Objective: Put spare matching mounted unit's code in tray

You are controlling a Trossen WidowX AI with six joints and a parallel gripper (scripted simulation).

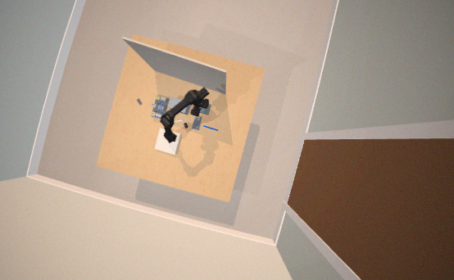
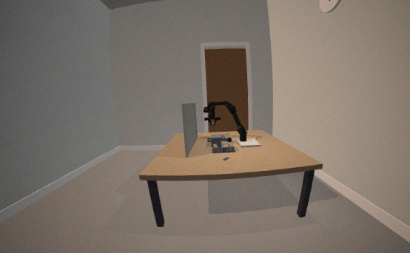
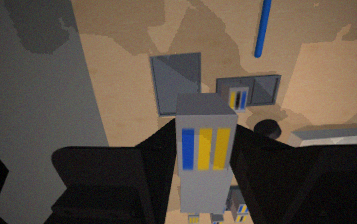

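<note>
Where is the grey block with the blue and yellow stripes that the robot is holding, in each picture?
Top: hidden under the dark hand, near the middle of the table.
Exterior: a tiny dark speck in the hand, held above the table; stripes too small to see.
Wrist: the striped block fills the centre, pinched in the hand.
Shared landmark: the upright grey panel.

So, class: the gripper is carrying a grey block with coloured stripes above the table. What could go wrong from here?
1. The gripper grips the striped block only by its sides, high above the table; a slip could mean a long drop.
2. The flat grey tray looks small from here, so a release off-centre could miss it.
3. Another striped block lies close beside the tray, and a low approach might knock it.
</note>
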